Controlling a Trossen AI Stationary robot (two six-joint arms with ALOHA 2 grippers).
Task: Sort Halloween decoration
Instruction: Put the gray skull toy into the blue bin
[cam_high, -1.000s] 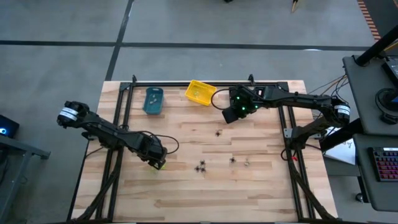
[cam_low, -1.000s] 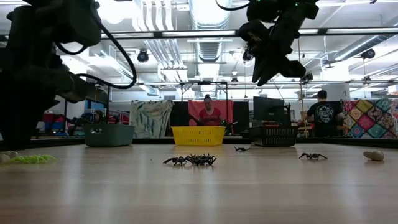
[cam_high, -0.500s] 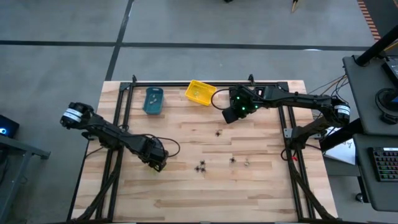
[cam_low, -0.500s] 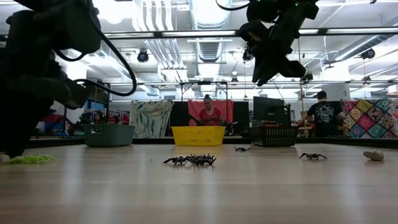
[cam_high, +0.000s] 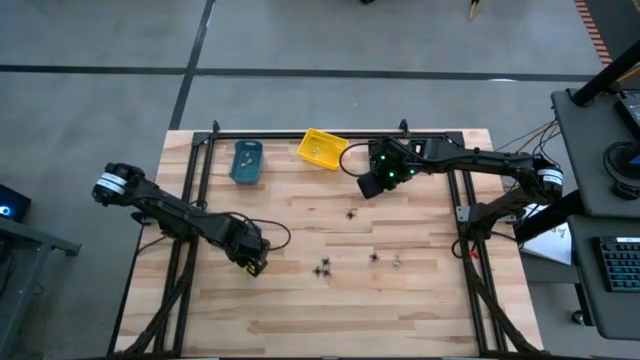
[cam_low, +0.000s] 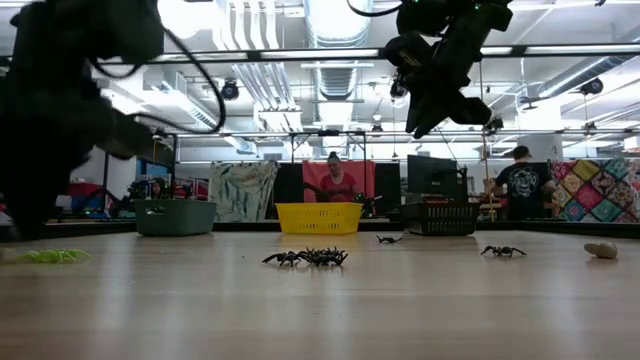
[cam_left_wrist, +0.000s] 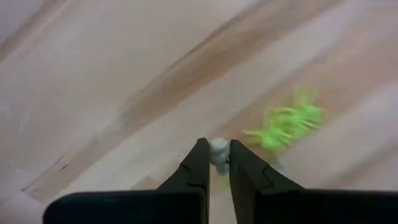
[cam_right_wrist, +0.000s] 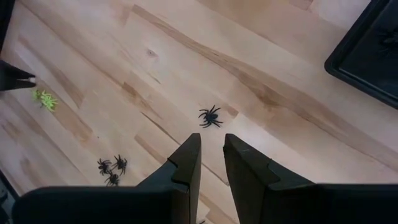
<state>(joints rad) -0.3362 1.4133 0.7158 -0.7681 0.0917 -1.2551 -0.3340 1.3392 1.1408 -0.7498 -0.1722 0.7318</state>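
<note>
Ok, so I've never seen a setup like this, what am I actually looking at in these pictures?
It is a robot with two dark arms at a wooden table, each ending in a two-finger gripper. One picture looks straight down from above, one looks level across the tabletop, and two come from cameras on the wrists.

Tiny toy spiders lie on the table: a black cluster, two single black spiders and a green spider. At the far edge stand a teal bin, a yellow bin and a black bin.

The left gripper is down at the table, pinching a small pale trinket beside the green spider. The right gripper hangs above the table, slightly open, holding nothing.
</note>
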